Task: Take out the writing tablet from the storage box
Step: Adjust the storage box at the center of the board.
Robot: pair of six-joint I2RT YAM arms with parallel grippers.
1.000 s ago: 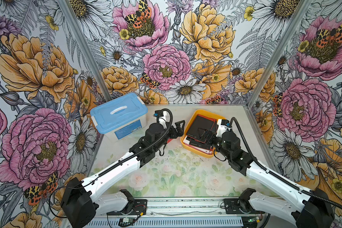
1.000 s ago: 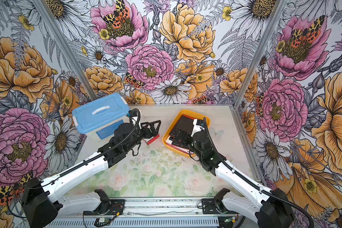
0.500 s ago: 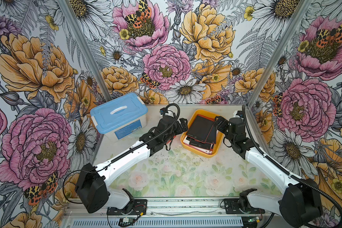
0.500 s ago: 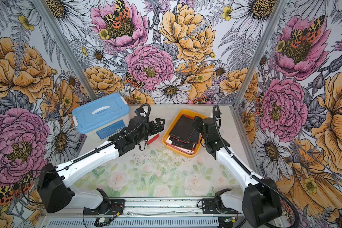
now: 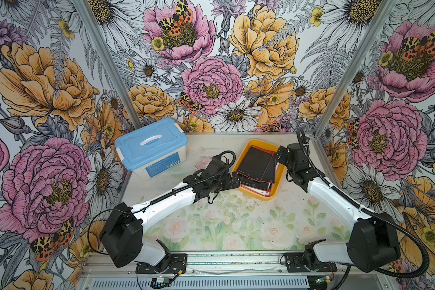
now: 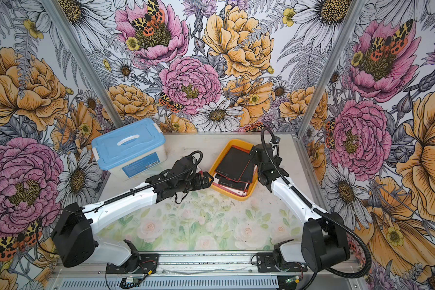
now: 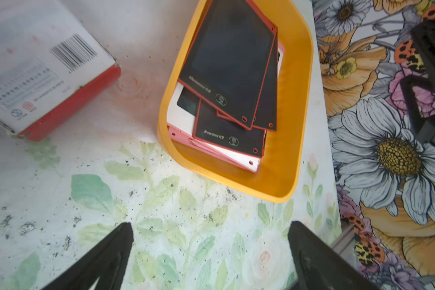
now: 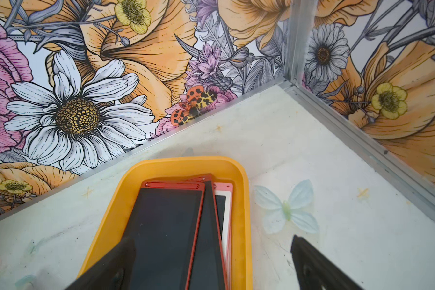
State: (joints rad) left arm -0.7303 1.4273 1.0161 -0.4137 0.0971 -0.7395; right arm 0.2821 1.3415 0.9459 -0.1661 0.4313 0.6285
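The storage box (image 5: 259, 197) (image 6: 236, 197) is a shallow yellow-orange bin at the back right of the table. In it lie several writing tablets in a loose stack. The top writing tablet (image 5: 255, 160) (image 6: 232, 163) (image 7: 231, 57) (image 8: 166, 226) is black with a red frame. My left gripper (image 5: 236, 179) (image 6: 206, 180) (image 7: 209, 226) is open at the bin's left side, holding nothing. My right gripper (image 5: 278, 155) (image 6: 253, 154) (image 8: 212, 241) is open at the bin's far right. One of its fingers (image 8: 116, 263) is over the top tablet, the other outside the bin's wall.
A translucent box with a blue lid (image 5: 151, 148) (image 6: 128, 148) stands at the back left. A red-and-white carton (image 7: 43, 75) lies on the table between it and the bin. The back wall and right wall (image 8: 387, 113) meet close behind the bin.
My right gripper has swung from over the tablets in the bin to its far right side. My left arm has stretched out lower and brought its gripper up to the bin's left edge.
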